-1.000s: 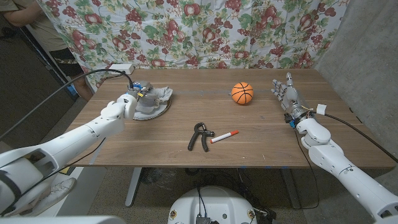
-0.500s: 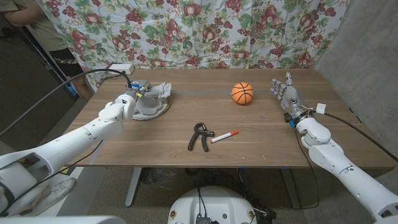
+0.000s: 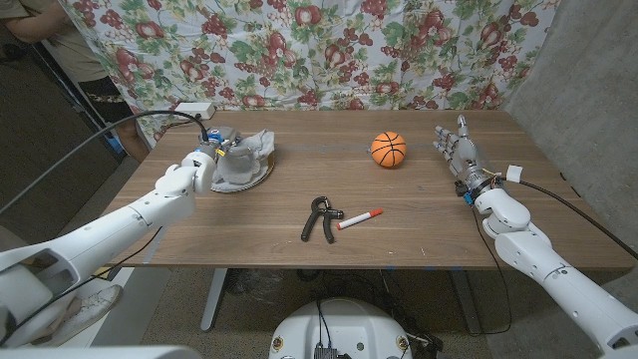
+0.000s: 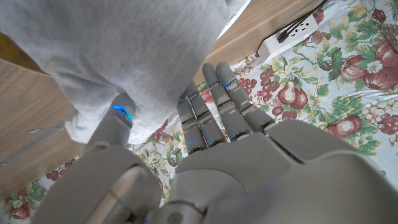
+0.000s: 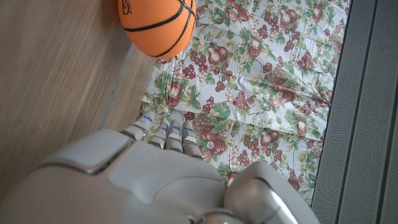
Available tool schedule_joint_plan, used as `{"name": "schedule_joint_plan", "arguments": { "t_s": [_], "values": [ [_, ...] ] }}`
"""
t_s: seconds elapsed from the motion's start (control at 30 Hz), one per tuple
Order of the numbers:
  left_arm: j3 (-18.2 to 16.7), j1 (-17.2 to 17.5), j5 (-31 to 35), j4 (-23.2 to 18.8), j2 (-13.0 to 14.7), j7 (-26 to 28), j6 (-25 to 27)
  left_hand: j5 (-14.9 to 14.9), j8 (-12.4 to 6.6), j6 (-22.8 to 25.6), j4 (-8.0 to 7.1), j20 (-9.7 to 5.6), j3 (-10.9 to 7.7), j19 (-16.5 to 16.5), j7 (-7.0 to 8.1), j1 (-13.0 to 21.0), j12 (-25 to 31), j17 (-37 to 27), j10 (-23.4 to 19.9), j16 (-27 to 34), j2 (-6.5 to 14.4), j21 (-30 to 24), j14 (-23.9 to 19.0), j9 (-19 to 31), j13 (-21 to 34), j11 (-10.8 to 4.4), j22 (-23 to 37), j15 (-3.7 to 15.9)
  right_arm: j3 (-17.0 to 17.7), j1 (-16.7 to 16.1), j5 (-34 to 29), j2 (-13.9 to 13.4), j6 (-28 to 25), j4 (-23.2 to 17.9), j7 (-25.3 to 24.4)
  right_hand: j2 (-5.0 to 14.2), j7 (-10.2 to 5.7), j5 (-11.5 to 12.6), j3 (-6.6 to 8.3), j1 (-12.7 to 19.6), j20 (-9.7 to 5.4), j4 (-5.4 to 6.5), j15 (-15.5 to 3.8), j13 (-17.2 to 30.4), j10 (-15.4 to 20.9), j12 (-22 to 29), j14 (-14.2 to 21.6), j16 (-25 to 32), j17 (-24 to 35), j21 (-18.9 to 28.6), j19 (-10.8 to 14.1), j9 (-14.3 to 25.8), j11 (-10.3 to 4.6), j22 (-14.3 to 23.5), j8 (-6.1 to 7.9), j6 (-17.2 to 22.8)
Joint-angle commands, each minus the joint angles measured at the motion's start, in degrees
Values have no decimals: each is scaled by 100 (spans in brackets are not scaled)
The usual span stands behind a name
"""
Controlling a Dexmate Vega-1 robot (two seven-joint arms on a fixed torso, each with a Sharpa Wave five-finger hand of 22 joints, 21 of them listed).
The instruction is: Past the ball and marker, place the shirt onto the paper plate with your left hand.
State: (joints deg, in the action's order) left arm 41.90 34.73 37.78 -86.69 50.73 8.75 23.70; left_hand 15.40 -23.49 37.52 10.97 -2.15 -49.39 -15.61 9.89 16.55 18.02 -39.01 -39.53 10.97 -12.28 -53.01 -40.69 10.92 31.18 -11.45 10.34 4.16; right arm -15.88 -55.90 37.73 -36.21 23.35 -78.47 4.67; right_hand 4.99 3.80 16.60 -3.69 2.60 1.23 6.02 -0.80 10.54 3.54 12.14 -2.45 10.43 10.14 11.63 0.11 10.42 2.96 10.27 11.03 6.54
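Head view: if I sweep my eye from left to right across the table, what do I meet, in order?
Left hand with the grey shirt on the paper plate → black hand gripper → red and white marker → orange ball → right hand.

A black hand grip trainer (image 3: 319, 217) lies mid-table; a white power strip (image 3: 195, 108) (plugged in) sits at the far-left edge.

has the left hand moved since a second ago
Yes, slightly. In the head view the left hand, holding the grey shirt over the paper plate, has risen a little.
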Motion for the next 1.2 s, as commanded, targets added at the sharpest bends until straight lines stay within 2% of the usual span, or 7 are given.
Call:
{"name": "schedule_joint_plan", "arguments": {
  "t_s": [0.03,0.13,0.63,1.2],
  "values": [
    [-97,109,-32,-65,53,72,-24,198,236,-238,-7,-149,341,64,3,-268,-331,428,231,-75,24,309,468,-10,-302,25,-13,781,-35,35,-37,7,-37,-9,-19,97,2,-21,30,12,23,1,11,6,50,7,-8,13,18,-24,7,17,5,11,-11,52],
    [-108,126,-36,-54,65,107,-59,264,289,-248,-5,-137,448,108,20,-300,-469,607,353,-83,30,440,645,-10,-425,97,-22,770,-47,50,-48,15,-34,1,-16,97,-1,-22,30,12,22,1,10,6,48,6,-9,13,18,-24,7,17,0,11,-11,54],
    [-184,169,-31,-148,122,160,-66,344,288,-115,-1,-125,558,101,-23,-293,-514,812,298,-35,39,578,641,-5,-553,68,-23,763,-79,68,-75,30,-18,7,-4,97,1,-23,33,11,23,1,12,6,52,7,-8,13,18,-24,8,17,1,11,-13,49],
    [-381,365,-7,-639,227,240,3,454,279,103,-11,-10,718,202,-101,-224,-634,1162,407,-58,54,860,930,11,-757,115,-28,675,-20,-58,-59,18,57,-131,-71,85,-2,-26,30,6,32,0,19,6,61,9,-4,15,18,-24,9,17,4,11,-11,55]
  ]
}}
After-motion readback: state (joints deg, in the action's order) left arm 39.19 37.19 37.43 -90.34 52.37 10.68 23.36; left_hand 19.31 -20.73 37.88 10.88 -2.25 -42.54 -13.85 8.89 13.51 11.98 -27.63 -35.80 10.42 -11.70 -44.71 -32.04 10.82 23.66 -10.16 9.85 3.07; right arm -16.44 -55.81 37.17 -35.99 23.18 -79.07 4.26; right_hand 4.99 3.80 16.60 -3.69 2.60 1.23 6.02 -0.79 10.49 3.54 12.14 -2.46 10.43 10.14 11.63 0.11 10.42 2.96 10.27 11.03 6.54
